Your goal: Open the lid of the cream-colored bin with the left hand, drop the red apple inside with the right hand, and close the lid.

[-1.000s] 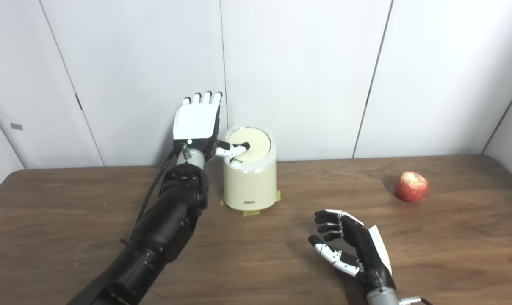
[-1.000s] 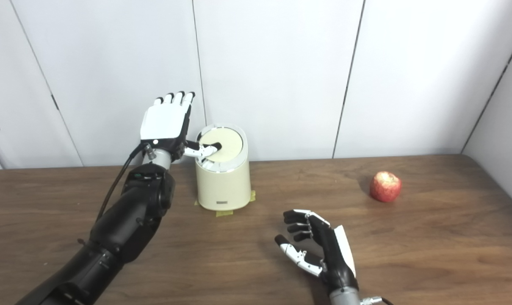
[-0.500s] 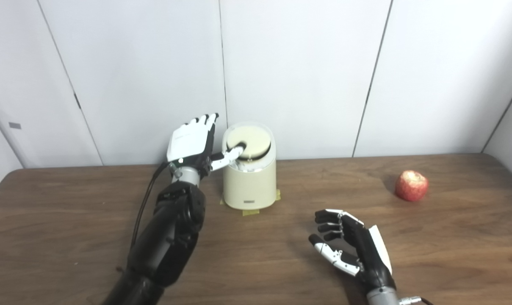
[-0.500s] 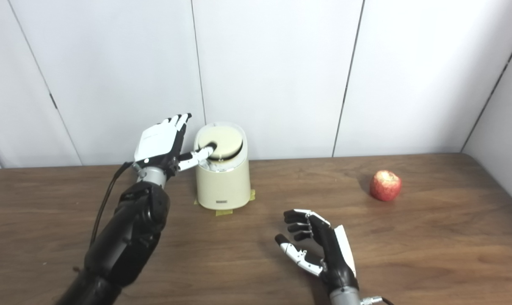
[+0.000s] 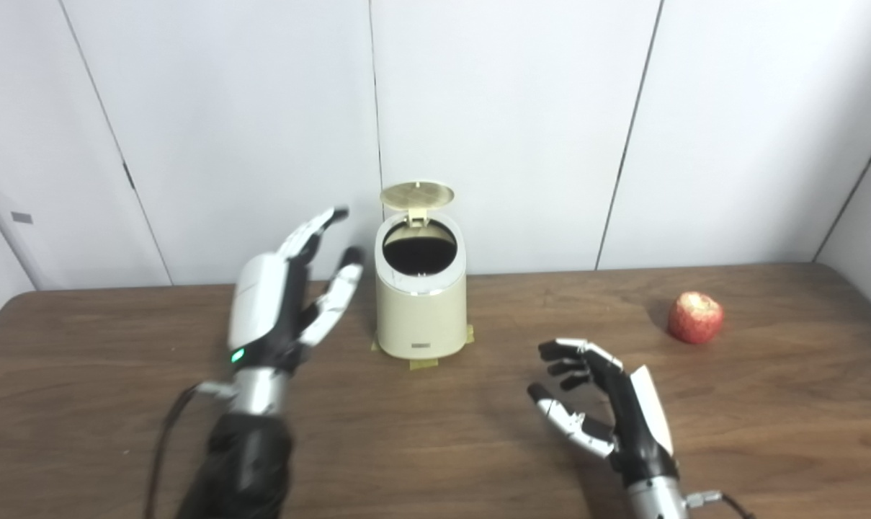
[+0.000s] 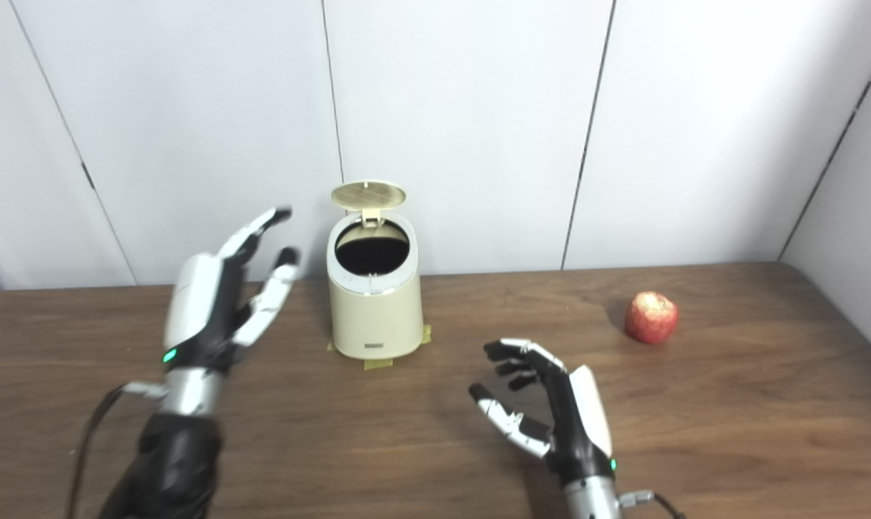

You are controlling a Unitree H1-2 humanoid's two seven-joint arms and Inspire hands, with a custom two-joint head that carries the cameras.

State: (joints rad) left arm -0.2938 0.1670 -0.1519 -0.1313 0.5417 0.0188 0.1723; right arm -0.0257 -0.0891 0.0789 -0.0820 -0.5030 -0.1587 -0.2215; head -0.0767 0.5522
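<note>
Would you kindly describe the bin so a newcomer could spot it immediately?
On the brown wooden table, look to the back edge by the white wall panels. There stands a cream-colored cylindrical bin, its round lid flipped up, dark inside; the only container there.

My left hand hangs empty, fingers spread, left of the open cream bin; its lid stands raised at frame centre.

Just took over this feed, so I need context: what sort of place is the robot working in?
Probably a lab or test booth, not a home: plain white wall panels enclose a bare wooden table, and the cream-colored bin sits on tape markers.
</note>
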